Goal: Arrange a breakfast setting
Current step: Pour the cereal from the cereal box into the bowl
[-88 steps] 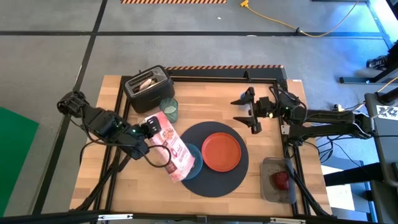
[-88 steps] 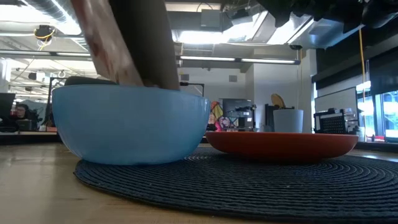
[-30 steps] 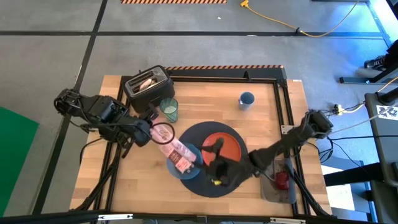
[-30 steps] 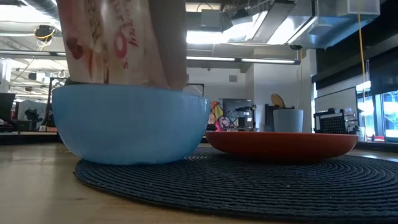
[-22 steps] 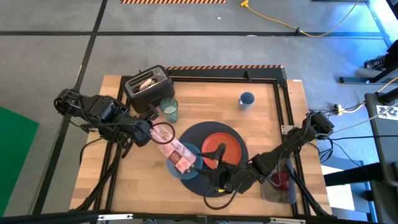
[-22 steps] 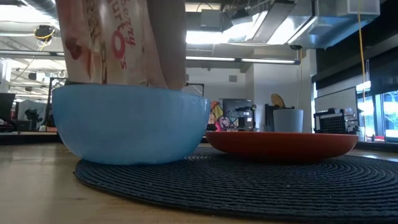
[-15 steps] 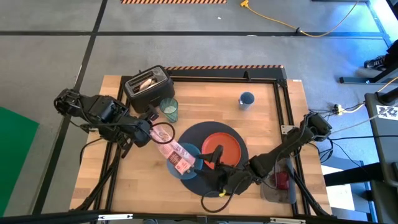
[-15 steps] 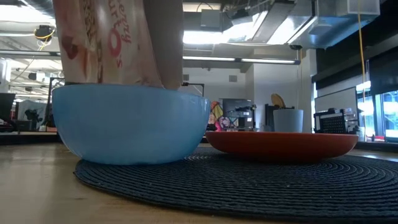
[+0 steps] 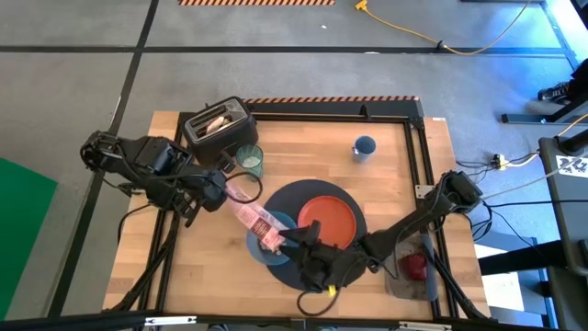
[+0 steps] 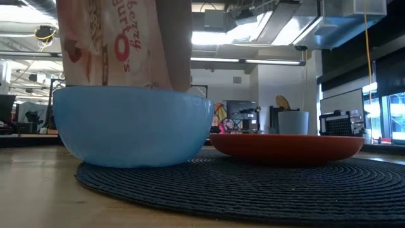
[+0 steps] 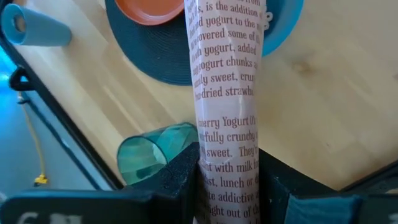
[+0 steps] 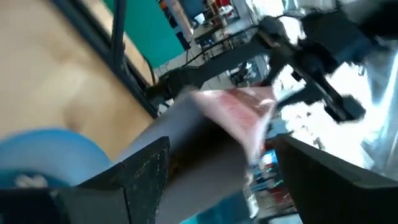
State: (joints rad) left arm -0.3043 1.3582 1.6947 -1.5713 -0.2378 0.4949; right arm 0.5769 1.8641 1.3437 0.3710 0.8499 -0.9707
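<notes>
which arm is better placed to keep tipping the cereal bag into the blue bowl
Left. Its gripper is shut on the cereal bag, mouth already over the blue bowl. The right gripper is open beside the bag's lower end.

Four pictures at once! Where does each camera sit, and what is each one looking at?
High view: overhead, straight down on the table; both arms show.
Low view: at tabletop height, facing the blue bowl and orange plate; no arm shows.
Left wrist view: on the left arm, looking along the cereal bag pinched in its jaws.
Right wrist view: on the right arm, jaws apart around the bag.
All four share bag and bowl.
</notes>
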